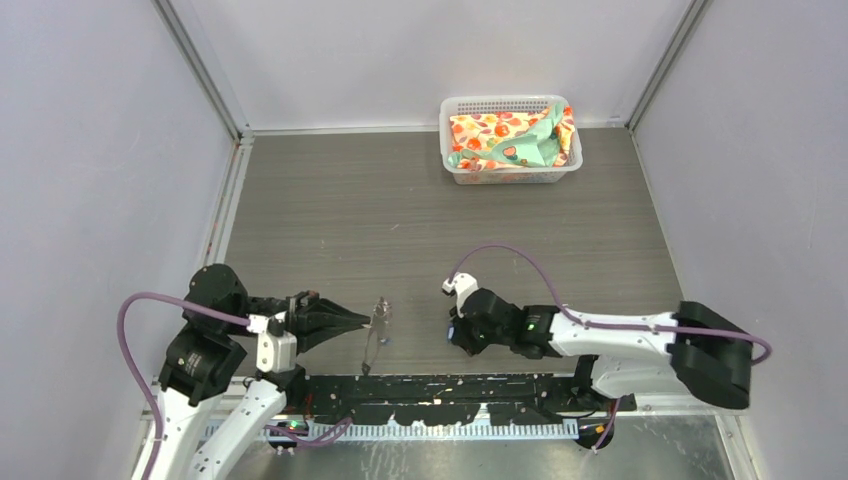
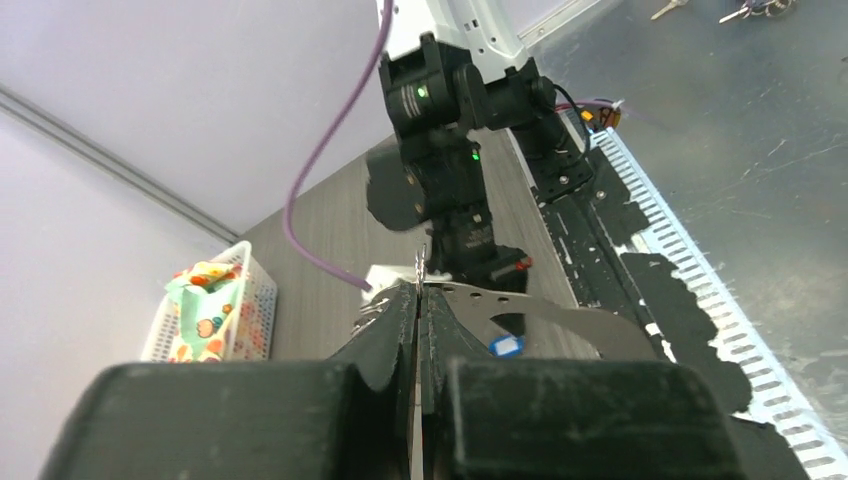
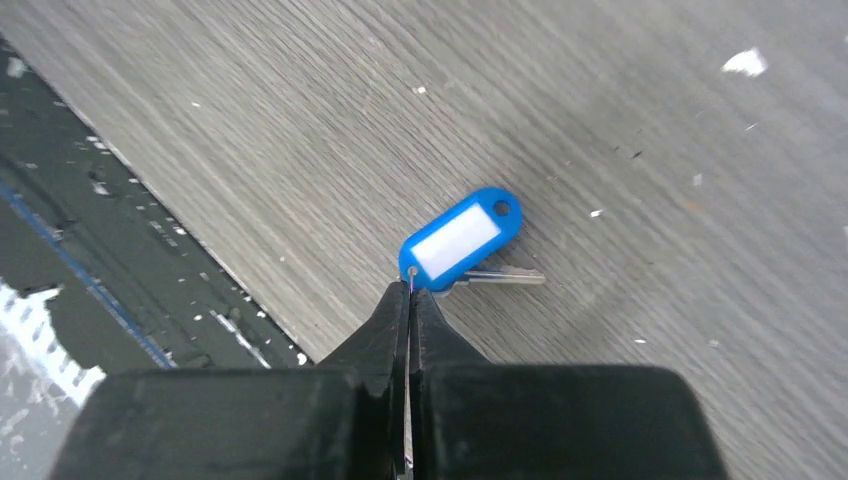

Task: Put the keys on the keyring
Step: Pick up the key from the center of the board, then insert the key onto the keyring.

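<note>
Jaws shut on both: left gripper [image 2: 418, 295] pinching the keyring [image 2: 545, 308], right gripper [image 3: 410, 292] holding nothing, the blue key [image 3: 460, 238] lying just beyond its tips

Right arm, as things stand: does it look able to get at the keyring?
Probably yes. The keyring stands in the left pincer, just across bare table from the right pincer; nothing lies between. That pincer looks shut on nothing, right by the blue-tagged key.
</note>
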`<state>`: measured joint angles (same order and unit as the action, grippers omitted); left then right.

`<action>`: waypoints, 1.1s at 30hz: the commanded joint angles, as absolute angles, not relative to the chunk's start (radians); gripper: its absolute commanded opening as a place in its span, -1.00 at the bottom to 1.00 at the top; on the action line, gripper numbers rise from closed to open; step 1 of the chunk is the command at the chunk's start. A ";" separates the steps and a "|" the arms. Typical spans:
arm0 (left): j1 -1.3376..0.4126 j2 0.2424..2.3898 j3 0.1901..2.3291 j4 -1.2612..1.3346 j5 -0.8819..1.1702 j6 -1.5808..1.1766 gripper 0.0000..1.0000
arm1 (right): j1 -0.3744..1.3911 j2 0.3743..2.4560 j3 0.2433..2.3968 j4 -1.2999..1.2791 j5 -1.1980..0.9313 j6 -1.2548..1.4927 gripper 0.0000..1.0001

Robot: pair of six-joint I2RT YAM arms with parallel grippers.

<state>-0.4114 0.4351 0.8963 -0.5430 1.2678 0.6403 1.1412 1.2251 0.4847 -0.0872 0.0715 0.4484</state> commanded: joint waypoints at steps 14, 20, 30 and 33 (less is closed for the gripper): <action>-0.413 0.527 0.935 -0.451 1.348 0.390 -0.99 | 1.160 0.902 1.151 -0.655 -0.124 -0.342 -0.98; -0.414 0.506 0.917 -0.450 1.396 0.466 -0.99 | 1.216 1.043 1.371 -0.770 -0.146 -0.558 -0.98; -0.414 0.523 0.923 -0.452 1.429 0.392 -0.99 | 1.287 1.211 1.580 -0.832 -0.226 -0.702 -0.98; -0.413 0.520 0.922 -0.452 1.433 0.375 -0.99 | 1.310 1.227 1.596 -0.832 -0.232 -0.714 -0.98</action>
<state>-0.4114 0.5148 0.9085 -0.4973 1.3949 0.4171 1.2854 1.2190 1.5360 -0.8211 -0.1963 -0.6567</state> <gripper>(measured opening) 0.010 0.020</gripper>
